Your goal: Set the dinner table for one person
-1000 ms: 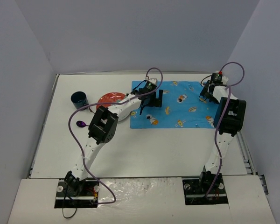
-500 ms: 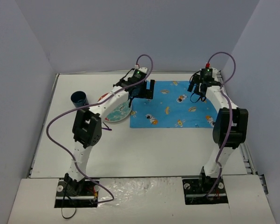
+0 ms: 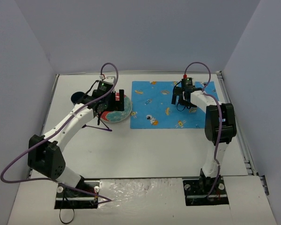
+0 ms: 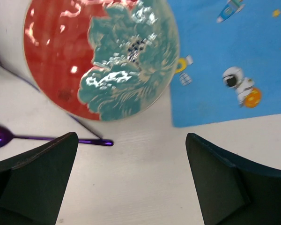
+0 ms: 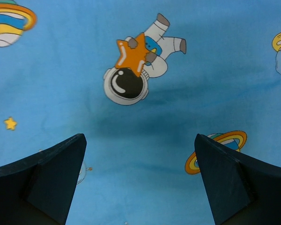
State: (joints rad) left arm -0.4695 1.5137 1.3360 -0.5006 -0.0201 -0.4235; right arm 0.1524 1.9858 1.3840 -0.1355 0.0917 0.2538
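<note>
Left claw (image 3: 107, 101) is hovering over the near rim of the glossy round plate, red with a teal floral pattern (image 3: 118, 108). In the left wrist view its two dark fingers (image 4: 37, 178) are standing wide apart with only desk and the end of the purple utensil's handle between them, so the left claw (image 4: 131, 140) is fully spread and holding nothing. The plate (image 4: 100, 56) is lying flat on the large matte white rectangular desk (image 3: 154, 150), just beside the left edge of the bright-blue cloth mat with cartoon space prints (image 3: 175, 105). I cannot tell whether the rim is overlapping the cloth. A thin metallic purple utensil (image 3: 98, 128) is lying on the desk just near of the plate. In the left wrist view its handle (image 4: 91, 140) is running roughly level, with the spoon-like head cut off at the left edge of the view. A dark blue cup (image 3: 77, 97) is standing on the desk to the left of the plate, partly hidden by the left arm. Right claw (image 3: 181, 99) is hanging over the right-centre part of the mat. In the right wrist view its fingers (image 5: 51, 173) are also spread wide, and the right claw (image 5: 139, 138) is gripping nothing, with an astronaut print on the mat (image 5: 201, 61) showing beyond the gap. The desk is carrying the plate, utensil, cup and mat in its far half.
</note>
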